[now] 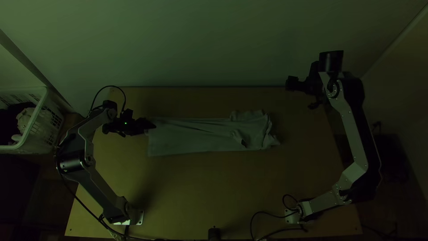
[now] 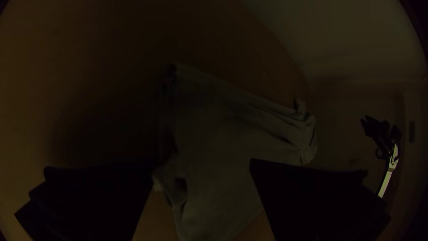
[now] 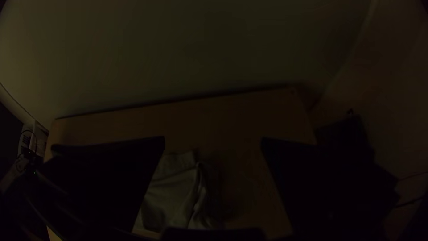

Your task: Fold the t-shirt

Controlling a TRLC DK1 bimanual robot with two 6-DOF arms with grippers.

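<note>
Left gripper (image 1: 150,125): open, its fingers (image 2: 312,192) wide apart at the shirt's left end, by the far corner; can't tell if they're touching cloth
Right gripper (image 1: 302,93): open too, up past the shirt's bunched end, on the far side, pretty well apart from it
Shirt (image 1: 187,138): laid out as a long folded strip, running from the left gripper toward the right one's side
Shirt edges: fairly straight end by the left gripper, long near edge pretty straight, crumpled end toward the right gripper
Table (image 1: 178,187): far edge runs beyond the left gripper; in the top view the right gripper overlaps that edge
Room: wide stretch of wood on the near side of both grippers, between shirt and near edge; narrower strip beyond the shirt
Basket (image 1: 43,100): off the table, left of the left gripper
</note>
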